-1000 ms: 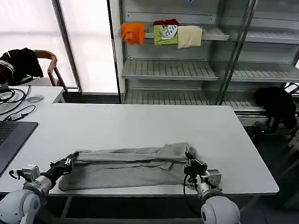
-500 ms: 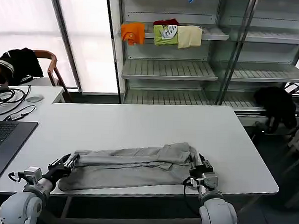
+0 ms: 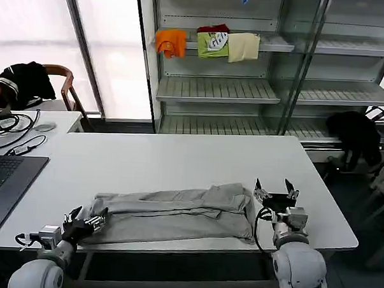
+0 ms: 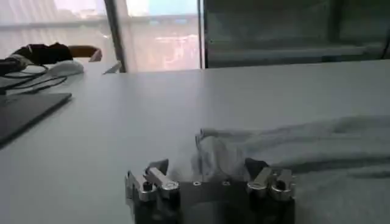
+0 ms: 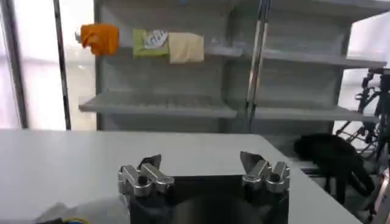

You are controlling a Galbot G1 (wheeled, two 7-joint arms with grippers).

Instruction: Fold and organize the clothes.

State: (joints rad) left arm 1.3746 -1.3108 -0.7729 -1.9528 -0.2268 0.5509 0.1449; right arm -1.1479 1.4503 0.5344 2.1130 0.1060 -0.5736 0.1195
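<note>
Two end effectors stand at the two ends of the grey shirt (image 3: 173,213), and both have their fingers apart, the left's closing with the shirt's bunched edge between them. The shirt lies along the near edge of the white bench (image 3: 178,162) as a long band, one layer doubled over another. From its middle, the left end effector (image 3: 85,220) is at 9 o'clock, low at the bench edge and at the cloth end; in the left wrist view (image 4: 210,176) the bunched edge of the shirt (image 4: 292,146) sits between its closing jaws. The right end effector (image 3: 275,189) is at 3 o'clock, raised a little and apart from the cloth, so its wrist view (image 5: 204,170) looks across the bare bench to the shelf (image 5: 158,105).

I judge that the lengthwise fold is made and the cloth is let go, because neither end effector is shut on fabric. The band shape suits a next fold across, end to end. The risk is that the loose upper layer slides when one end is gripped again. The orange, green and cream garments (image 3: 209,44) rest on the upper shelf at 12 o'clock, perhaps the place for the finished pile.
</note>
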